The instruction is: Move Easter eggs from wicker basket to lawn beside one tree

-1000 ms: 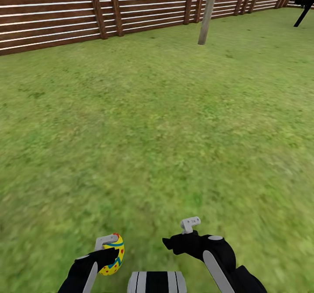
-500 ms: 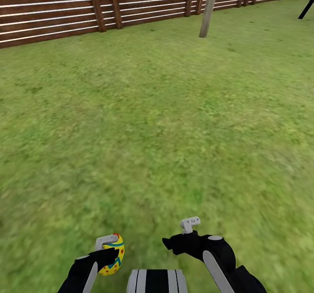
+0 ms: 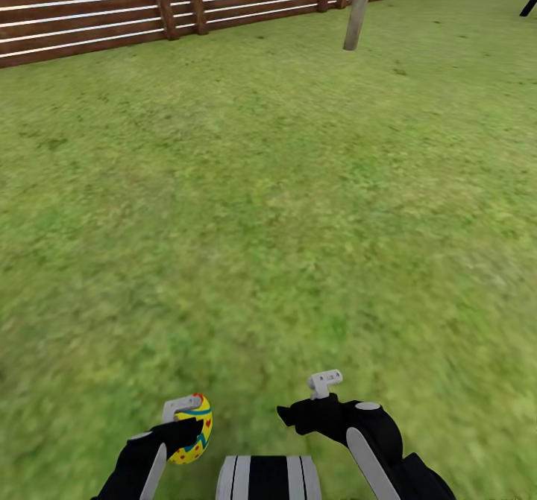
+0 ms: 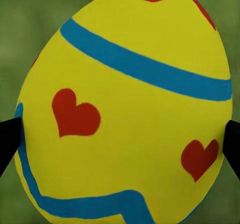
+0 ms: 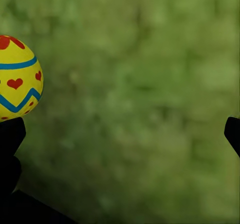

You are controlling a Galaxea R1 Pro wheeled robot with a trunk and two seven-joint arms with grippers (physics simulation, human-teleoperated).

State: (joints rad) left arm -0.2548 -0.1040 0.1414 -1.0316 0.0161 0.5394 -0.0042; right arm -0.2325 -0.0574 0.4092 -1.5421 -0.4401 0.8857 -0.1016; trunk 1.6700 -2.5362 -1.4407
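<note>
So the left gripper point(image 3: 186, 419) is clamped on one Easter egg point(image 3: 192, 428), yellow with red hearts and blue bands. In the left wrist view the egg point(image 4: 125, 109) sits right between the two dark fingertips point(image 4: 7, 141), pinched on both sides, with its pointed end tipped up and a bit to one side. The right gripper point(image 3: 317, 399) is spread wide with nothing in it; through the right wrist view you just get blurry grass between its fingers, plus the same egg point(image 5: 19, 79) off to the side in the other gripper. What matters for the next bit is where the tree point(image 3: 358, 7) is: its pale trunk stands far ahead across the lawn point(image 3: 268, 187), slightly toward the robot's right, close to the slatted wooden fence point(image 3: 89, 16). The egg is low down near the robot's body on the left side, so there's a lot of grass left to cross before it can go down next to that trunk. My guess is the left arm does the placing, since it's the one carrying.
</note>
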